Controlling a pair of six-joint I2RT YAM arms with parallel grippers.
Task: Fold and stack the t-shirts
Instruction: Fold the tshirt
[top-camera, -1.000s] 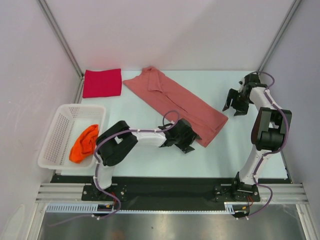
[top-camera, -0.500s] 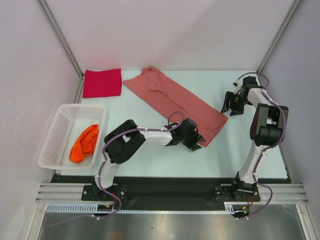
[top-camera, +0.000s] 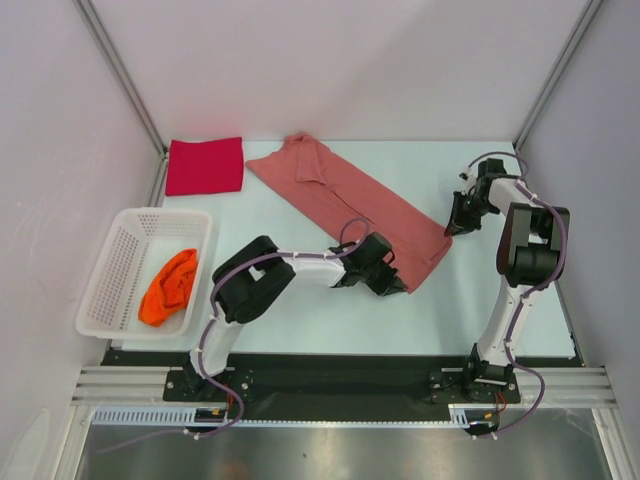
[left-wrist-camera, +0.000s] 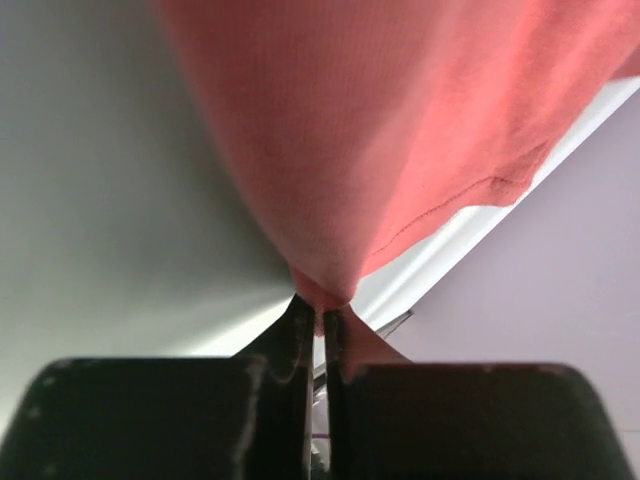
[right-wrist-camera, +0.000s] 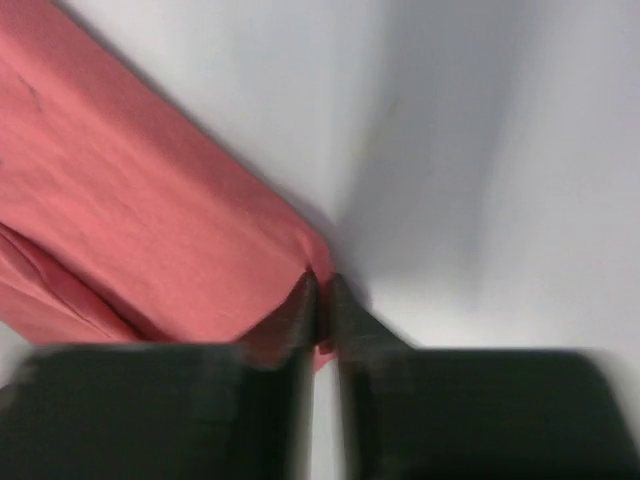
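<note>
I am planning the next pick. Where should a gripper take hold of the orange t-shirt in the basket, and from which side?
Probably grip the raised, bunched fold of the orange t-shirt from straight above. It lies crumpled inside the white mesh basket, whose walls would block a sideways approach.

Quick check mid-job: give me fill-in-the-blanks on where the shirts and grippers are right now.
1. The orange t-shirt lies crumpled inside the white ____.
2. The left gripper and right gripper both pinch the spread-out t-shirt, whose colour is ____.
3. The folded t-shirt at the table's far-left corner is ____.
Missing words: basket; salmon-pink; red.
</note>
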